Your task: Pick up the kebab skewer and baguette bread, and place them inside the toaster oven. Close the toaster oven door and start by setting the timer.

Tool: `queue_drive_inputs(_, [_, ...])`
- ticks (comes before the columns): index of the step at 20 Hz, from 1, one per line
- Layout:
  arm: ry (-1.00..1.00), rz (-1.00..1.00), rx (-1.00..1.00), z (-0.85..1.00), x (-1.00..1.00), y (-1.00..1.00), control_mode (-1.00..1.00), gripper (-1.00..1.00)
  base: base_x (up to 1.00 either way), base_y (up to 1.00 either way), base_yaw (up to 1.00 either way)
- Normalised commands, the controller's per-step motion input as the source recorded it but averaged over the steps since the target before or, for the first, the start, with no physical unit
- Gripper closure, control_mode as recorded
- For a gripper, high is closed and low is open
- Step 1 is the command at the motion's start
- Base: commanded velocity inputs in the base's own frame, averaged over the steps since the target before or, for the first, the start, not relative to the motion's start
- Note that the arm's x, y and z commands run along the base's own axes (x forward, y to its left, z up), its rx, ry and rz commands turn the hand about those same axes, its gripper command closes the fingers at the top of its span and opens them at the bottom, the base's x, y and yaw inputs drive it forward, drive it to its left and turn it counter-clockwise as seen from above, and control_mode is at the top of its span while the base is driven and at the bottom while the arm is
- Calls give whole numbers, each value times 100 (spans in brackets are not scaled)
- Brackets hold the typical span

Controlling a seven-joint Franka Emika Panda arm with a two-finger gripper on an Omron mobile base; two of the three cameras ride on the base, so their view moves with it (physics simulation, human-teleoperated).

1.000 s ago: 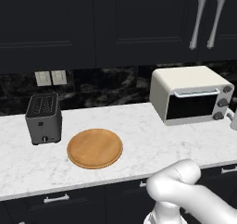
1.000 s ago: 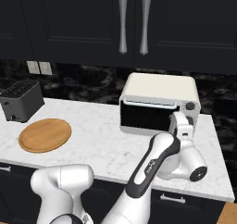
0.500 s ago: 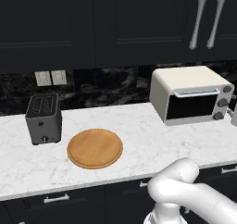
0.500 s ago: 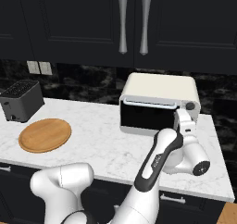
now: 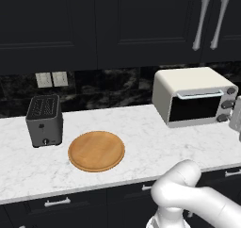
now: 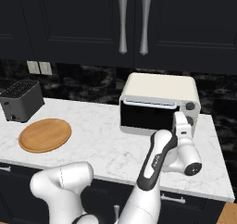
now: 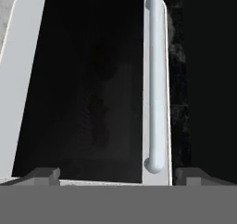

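while i watch the left base view, the cream-white rounded toaster oven (image 5: 190,96) sits at the right end of the white marble bench (image 5: 141,140), its dark glass door (image 5: 194,108) shut; the round wooden board (image 5: 96,150) is bare. from the right base view, my pincer (image 6: 181,124) hangs at the oven's knob side. through the hand view, the pincer is spread wide and holds nothing, facing the pale bar handle (image 7: 156,79). i judge that bar stiff and smooth, best taken mid-length.
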Motion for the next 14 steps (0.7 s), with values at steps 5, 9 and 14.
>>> queue_drive_inputs(5, [-6, -3, 0, -6, 25, -16, -100, -100, 0, 0, 0])
queue_drive_inputs(9, [-6, -2, 0, 0, 10, -37, -100, -100, 0, 0, 0])
queue_drive_inputs(14, [-4, -2, 0, -6, 12, -36, -100, -100, 0, 0, 0])
